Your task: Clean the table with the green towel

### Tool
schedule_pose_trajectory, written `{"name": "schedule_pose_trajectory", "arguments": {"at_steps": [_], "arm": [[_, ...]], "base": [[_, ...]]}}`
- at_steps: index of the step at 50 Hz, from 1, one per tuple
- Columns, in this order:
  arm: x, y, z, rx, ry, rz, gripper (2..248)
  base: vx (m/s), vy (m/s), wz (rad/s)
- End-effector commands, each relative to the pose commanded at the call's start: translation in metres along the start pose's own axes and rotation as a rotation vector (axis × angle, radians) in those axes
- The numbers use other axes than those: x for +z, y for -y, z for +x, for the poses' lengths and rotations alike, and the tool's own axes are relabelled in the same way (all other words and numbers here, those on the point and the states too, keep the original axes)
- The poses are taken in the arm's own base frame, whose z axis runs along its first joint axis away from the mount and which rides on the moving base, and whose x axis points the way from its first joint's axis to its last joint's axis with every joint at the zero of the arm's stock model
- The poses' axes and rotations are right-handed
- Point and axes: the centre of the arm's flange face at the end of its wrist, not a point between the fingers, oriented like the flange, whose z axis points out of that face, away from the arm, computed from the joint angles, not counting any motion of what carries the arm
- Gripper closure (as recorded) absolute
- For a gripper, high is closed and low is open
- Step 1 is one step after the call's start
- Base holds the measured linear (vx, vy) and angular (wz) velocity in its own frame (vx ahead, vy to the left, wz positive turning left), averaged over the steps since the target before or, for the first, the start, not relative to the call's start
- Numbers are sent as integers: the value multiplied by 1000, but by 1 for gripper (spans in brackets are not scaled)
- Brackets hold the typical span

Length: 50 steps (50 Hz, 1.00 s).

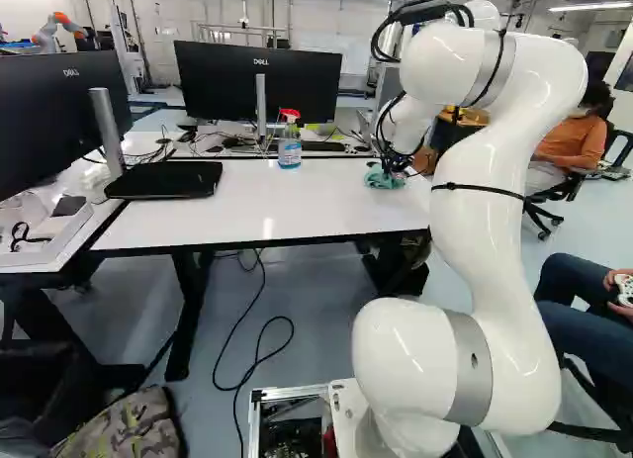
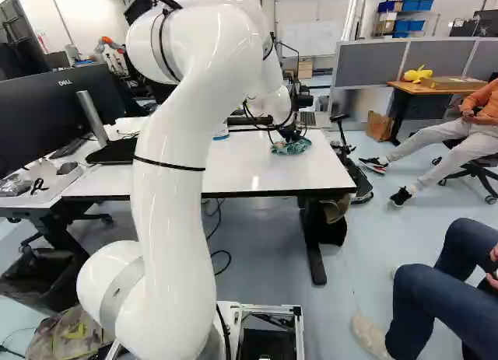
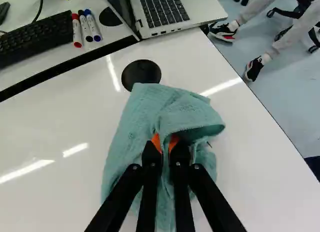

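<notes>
Claw [image 2: 289, 131]: fingertips partly hidden in folds of green towel [image 3: 130, 137], wrist view; too small to judge, both base views. Towel underside: hidden. Black disc [image 3: 141, 72]: rim partly covered by towel. Surface [image 1: 237, 211]: cut off, wrist view. Laptop [image 3: 200, 22], black keyboard [image 3: 35, 39]: cut off, same view. Spray bottle [image 1: 289, 149]: mostly behind arm [image 2: 183, 127], right base view; label print too small. Left-hand monitor [image 1: 54, 132]: cut off, both base views. Game controller [image 1: 623, 288]: cut off, left base view.
</notes>
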Motion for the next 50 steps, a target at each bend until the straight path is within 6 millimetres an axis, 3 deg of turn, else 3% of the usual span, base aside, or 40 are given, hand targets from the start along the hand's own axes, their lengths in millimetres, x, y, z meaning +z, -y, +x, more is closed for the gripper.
{"name": "schedule_pose_trajectory", "arguments": {"at_steps": [29,50], "arm": [[24,-42,24,44,-35,-37,216],[6,-64,9,70,-14,-59,216]], "base": [[0,0,0],[0,0,0]]}}
